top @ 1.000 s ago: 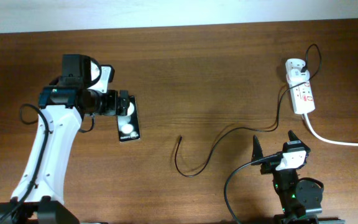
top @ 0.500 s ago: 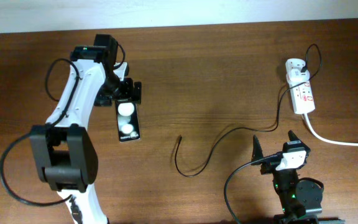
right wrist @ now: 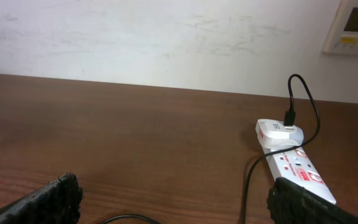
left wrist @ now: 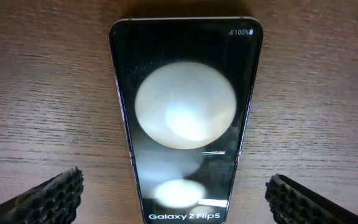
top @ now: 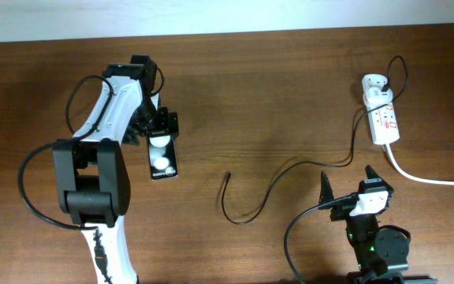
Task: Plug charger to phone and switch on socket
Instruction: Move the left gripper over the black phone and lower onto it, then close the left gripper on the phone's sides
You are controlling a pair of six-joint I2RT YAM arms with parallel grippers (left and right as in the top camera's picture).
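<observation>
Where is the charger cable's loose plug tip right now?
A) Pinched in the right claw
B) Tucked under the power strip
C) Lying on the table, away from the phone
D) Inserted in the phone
C: the plug tip lies bare on the table, apart from the phone and outside the open right claw.

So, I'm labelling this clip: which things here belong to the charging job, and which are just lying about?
Part of the job:
phone
charger with its white adapter
socket
left gripper, open at the phone

Not part of it:
wall control panel
table
</observation>
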